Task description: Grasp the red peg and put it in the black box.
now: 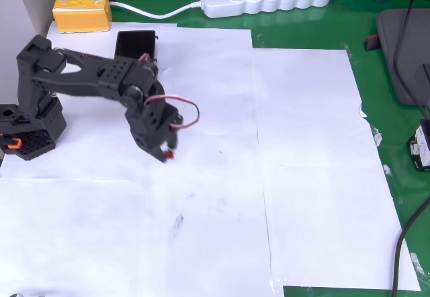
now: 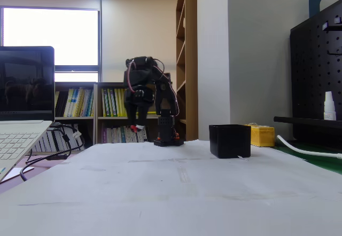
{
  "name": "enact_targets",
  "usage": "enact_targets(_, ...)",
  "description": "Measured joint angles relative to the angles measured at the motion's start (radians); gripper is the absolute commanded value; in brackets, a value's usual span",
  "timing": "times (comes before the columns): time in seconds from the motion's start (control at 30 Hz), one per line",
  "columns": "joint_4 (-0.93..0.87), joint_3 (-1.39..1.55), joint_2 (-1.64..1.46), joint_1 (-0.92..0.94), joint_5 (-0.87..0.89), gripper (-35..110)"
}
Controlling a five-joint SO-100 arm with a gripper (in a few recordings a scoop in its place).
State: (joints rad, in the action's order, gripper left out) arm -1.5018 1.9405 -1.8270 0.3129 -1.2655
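- The gripper (image 1: 166,153) is pointing down over the white paper (image 1: 302,142), its fingers closing on the red peg (image 1: 170,154).
- In the fixed view the gripper (image 2: 137,126) is hanging clear above the table, a red speck at its tip, probably the peg.
- The black box (image 1: 136,44) is sitting behind the arm, beside the yellow block (image 1: 82,12).

The arm (image 1: 101,82) is black with an orange part at its base, and the peg (image 1: 169,154) at its gripper (image 1: 166,153) is red. The box (image 1: 134,44) is black beside a yellow block (image 1: 82,13); white paper (image 1: 302,176) covers a green table (image 1: 396,136).
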Motion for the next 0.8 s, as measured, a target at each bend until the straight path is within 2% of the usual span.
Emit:
enact_targets(0.27, 0.069, -0.293, 0.261, -0.233, 0.098, 0)
enact_targets(0.8, -0.018, -0.347, 0.339, -0.65, 0.328, 0)
